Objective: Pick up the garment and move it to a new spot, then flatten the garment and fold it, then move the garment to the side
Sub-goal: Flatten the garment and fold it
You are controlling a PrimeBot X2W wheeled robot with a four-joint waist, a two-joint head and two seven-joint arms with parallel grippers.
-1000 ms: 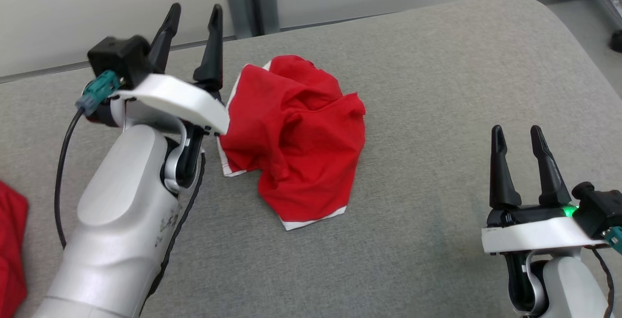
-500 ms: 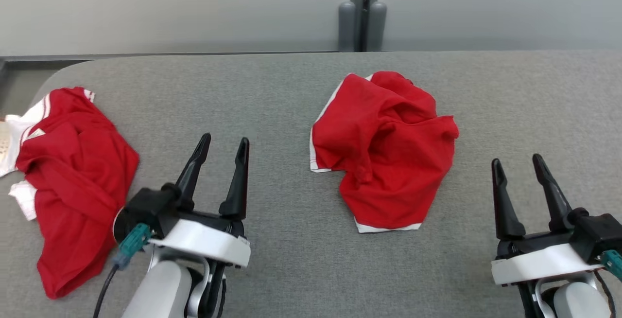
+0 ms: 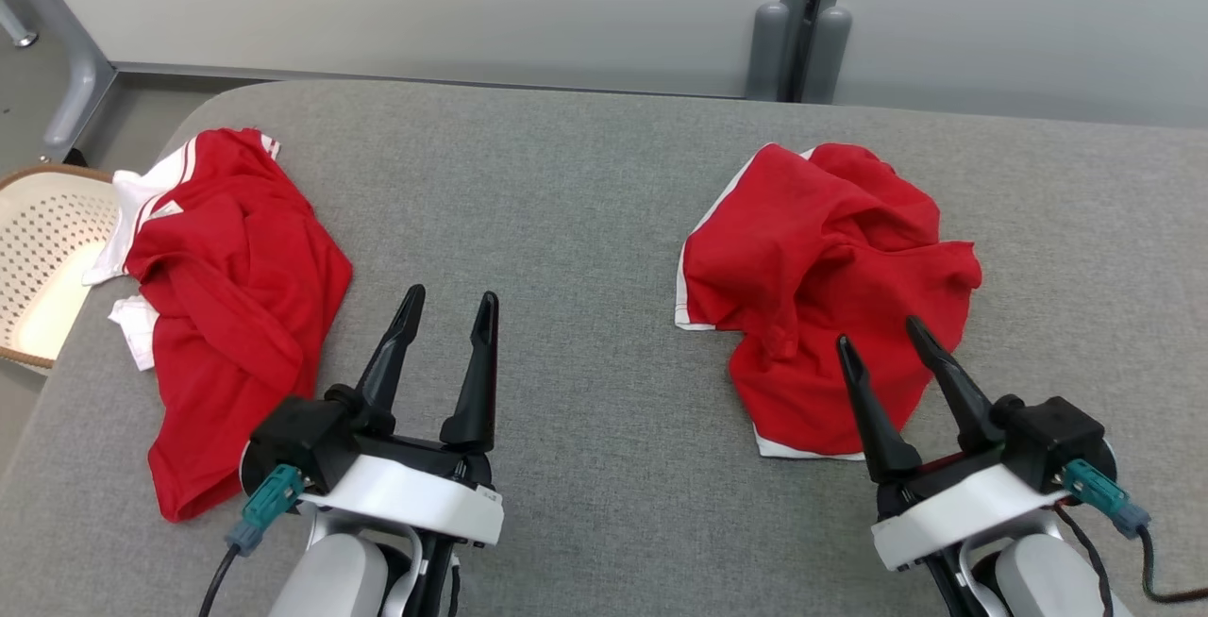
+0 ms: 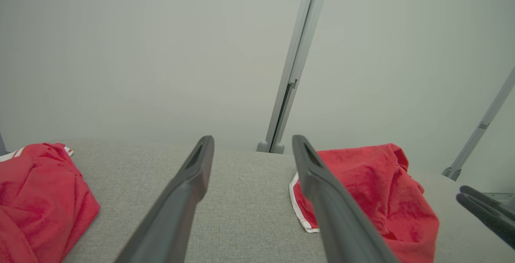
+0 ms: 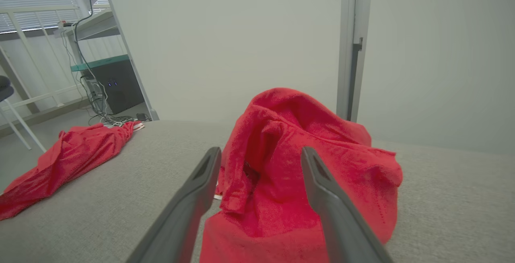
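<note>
Wicker basket (image 3: 42,263) far left, spare red shirt (image 3: 236,287) next to it, left pincer (image 3: 452,292) wide open, empty, over grey surface (image 3: 566,211); crumpled red garment (image 3: 812,240) lies to its right, right pincer (image 3: 876,329) gaping empty at its near edge

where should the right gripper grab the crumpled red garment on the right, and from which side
Probably the raised fold bunched at the middle of the crumpled red garment, coming from the near side, slightly above. It stands up off the grey table, so the gripper can close across it; the white-trimmed hem lies flat. The open right gripper points at it.
</note>
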